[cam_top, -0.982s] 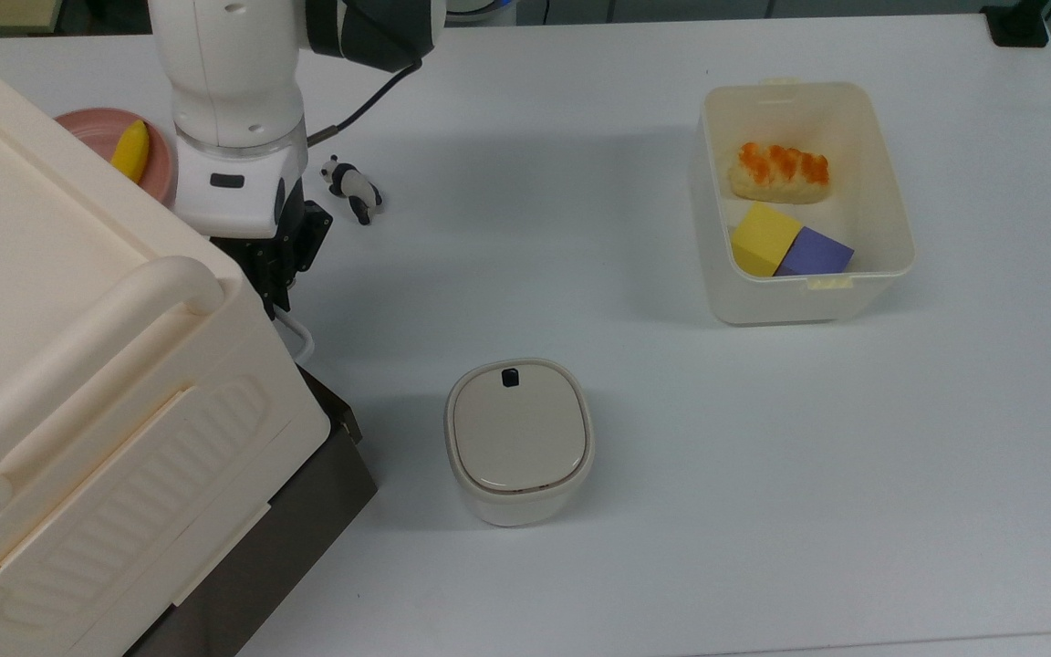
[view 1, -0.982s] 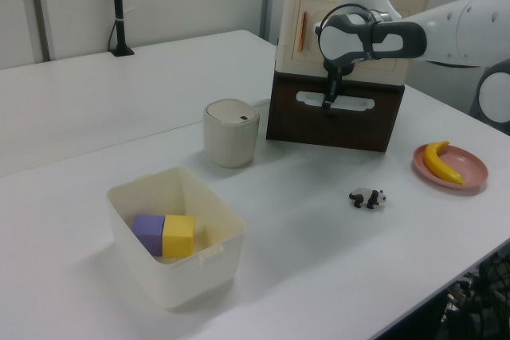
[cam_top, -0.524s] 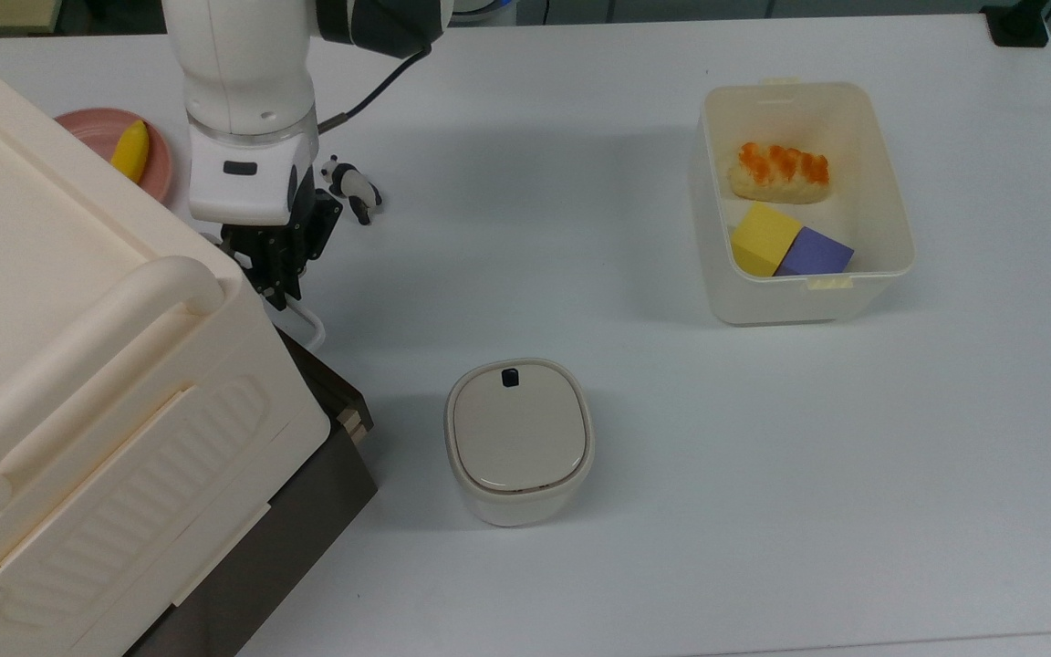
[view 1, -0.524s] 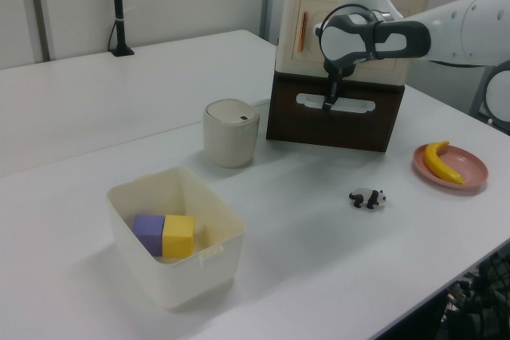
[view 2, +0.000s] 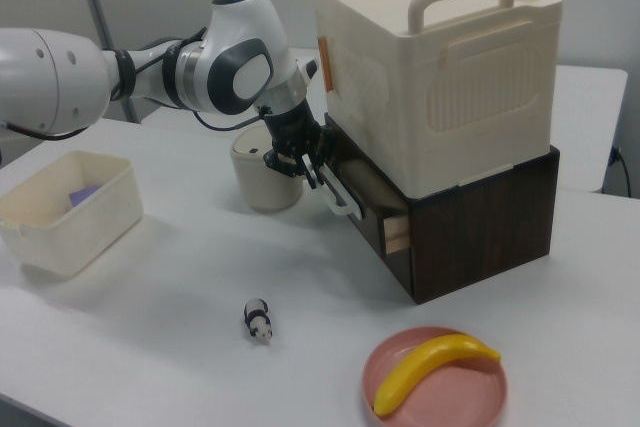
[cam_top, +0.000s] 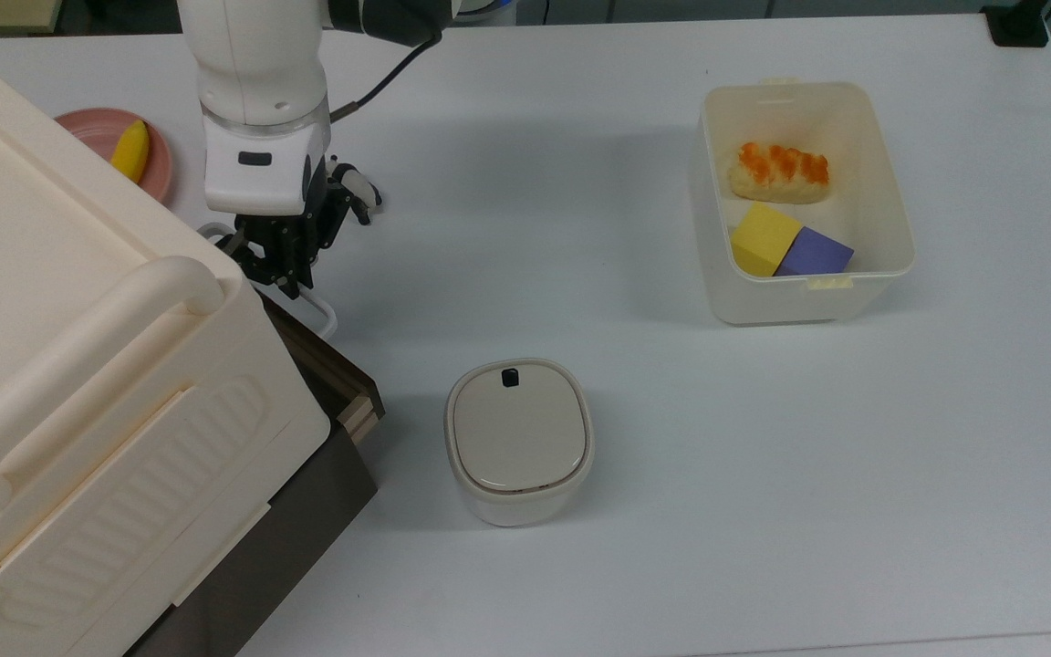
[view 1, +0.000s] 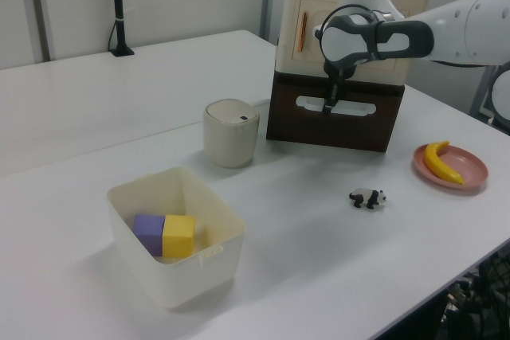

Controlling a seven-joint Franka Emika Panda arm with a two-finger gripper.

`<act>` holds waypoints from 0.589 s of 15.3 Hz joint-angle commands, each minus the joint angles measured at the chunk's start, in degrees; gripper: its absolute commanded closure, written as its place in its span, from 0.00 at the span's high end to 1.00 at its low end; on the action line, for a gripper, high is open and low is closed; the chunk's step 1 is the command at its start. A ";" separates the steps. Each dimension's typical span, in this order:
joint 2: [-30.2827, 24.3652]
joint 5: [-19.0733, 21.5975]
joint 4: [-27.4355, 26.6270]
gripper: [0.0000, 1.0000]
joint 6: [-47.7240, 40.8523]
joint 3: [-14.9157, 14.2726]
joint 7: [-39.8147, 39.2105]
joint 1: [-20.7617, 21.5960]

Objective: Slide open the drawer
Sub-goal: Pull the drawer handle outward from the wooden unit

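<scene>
Banana (cam_top: 130,150), one, lies on one pink plate (cam_top: 159,168) at the top view's left. Next, the gripper (cam_top: 284,274) pinches the white handle (cam_top: 323,315) of the drawer (cam_top: 336,379), pulled partly out under the cabinet (cam_top: 78,383). One lidded pot (cam_top: 518,440), then one bin (cam_top: 890,219) with two blocks.

The claw (cam_top: 293,274) is sliding toward the top view's right and far side, dragging the white loop handle (cam_top: 323,315) with it. The drawer (cam_top: 329,370) has come out from under the cream cabinet (cam_top: 78,365), its lighter side edge (view 2: 397,230) now showing, and the arm now covers part of the panda figurine (cam_top: 357,187).
</scene>
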 commanded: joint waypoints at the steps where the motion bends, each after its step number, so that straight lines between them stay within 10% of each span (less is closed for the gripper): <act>1: -4.44 -0.19 -3.40 0.06 -2.98 0.63 1.01 1.37; 9: -5.50 -0.10 -4.46 0.06 -5.35 0.63 1.36 2.86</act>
